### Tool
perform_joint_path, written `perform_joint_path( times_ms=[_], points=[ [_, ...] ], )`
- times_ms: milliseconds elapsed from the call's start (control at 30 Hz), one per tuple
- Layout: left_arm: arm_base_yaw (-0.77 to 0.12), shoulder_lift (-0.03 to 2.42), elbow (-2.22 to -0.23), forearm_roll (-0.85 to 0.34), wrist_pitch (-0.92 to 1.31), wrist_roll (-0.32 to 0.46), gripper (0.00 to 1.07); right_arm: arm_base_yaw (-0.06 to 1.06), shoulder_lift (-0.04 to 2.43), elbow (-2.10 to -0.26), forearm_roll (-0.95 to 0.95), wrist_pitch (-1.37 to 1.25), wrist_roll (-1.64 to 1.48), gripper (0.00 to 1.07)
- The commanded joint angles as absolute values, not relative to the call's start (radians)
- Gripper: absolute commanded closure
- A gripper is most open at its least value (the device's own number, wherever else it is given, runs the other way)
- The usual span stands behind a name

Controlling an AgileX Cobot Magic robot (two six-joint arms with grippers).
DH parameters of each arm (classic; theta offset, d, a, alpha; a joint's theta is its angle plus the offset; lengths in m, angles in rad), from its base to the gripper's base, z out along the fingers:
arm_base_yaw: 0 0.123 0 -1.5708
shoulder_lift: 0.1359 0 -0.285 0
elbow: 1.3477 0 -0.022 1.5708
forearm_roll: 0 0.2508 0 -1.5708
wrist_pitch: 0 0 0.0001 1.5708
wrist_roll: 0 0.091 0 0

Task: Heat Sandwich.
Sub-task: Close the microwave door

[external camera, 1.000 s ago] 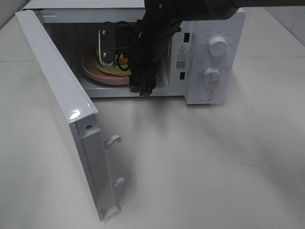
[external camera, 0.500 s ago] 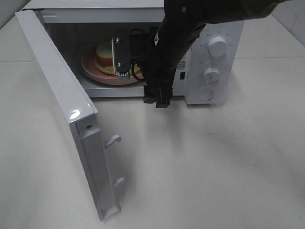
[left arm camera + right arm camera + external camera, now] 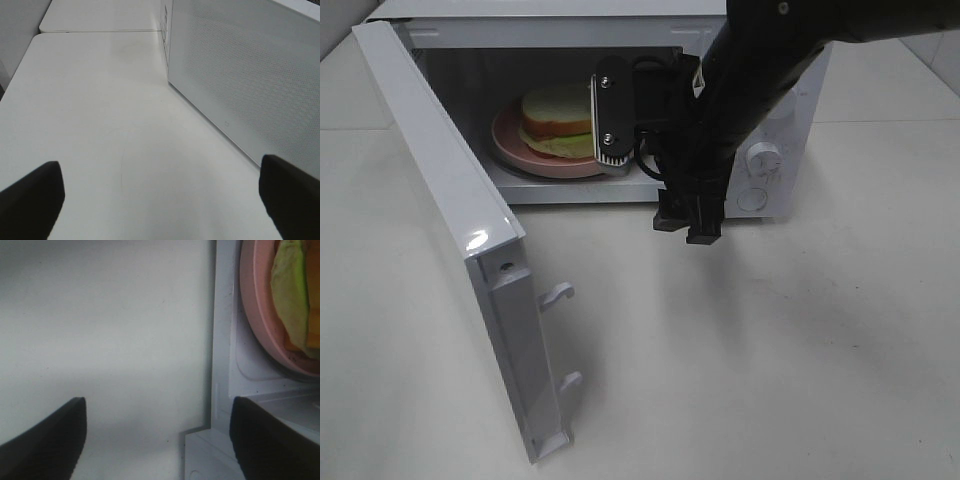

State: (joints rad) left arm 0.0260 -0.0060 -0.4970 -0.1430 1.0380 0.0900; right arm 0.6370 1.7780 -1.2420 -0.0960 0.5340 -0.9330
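Now the right claw point(image 3: 687, 228) has backed out of the microwave point(image 3: 570, 190) and left the sandwich point(image 3: 558, 122) behind. The sandwich lies on the pink plate point(image 3: 535, 162) inside the microwave, which stands at the far edge of the tabletop point(image 3: 770, 350). So the food is in, I think, and the door point(image 3: 440, 200) needs shutting next. The right arm hangs just in front of the opening, claw pointing down, its 2 fingers spread and holding nothing. The left claw point(image 3: 160, 200) waits beside a white wall of the microwave, spread wide too.
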Motion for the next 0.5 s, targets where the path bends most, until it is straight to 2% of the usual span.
perform_joint_path(
  times_ms=[33, 500],
  points=[
    [0.027, -0.031, -0.494, -0.145, 1.035, 0.084, 0.07, 0.642, 1.719, -1.183, -0.095, 0.527, -0.902, 0.31],
    [0.027, -0.031, -0.494, -0.145, 1.035, 0.084, 0.07, 0.642, 1.497, -0.961, -0.096, 0.525, -0.789, 0.31]
  ],
)
